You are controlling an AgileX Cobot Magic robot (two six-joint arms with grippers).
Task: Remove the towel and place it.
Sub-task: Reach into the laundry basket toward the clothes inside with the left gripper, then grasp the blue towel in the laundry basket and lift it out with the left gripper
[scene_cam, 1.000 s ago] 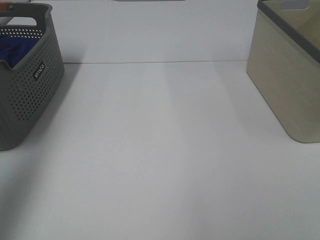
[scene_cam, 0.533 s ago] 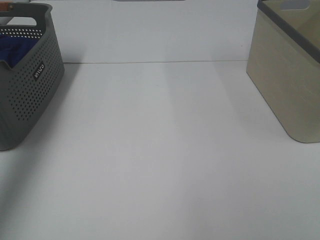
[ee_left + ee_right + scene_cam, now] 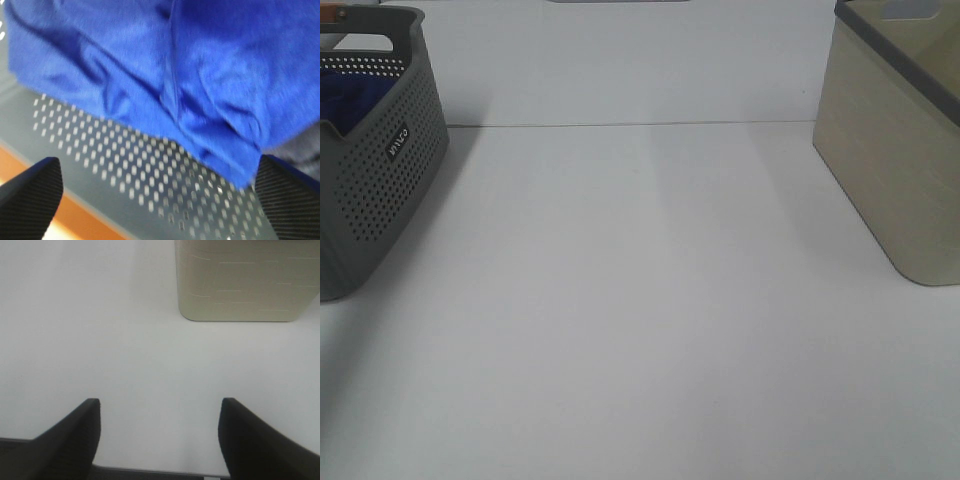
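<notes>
One limp blue towel (image 3: 200,75) lies crumpled in the perforated basket (image 3: 100,150); judged light; pinch a raised fold; left tool (image 3: 157,197), right tool (image 3: 160,435) both apart, empty.

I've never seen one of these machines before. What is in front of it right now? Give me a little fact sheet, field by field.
towel: deep blue, bunched inside the grey basket
grey basket: perforated, on the left of the table
beige bin: on the right of the table, inside not visible
left hand: open, poised over the towel, holding nothing
right hand: open, above bare table, beige bin ahead of it
task status: towel not yet lifted out
</notes>
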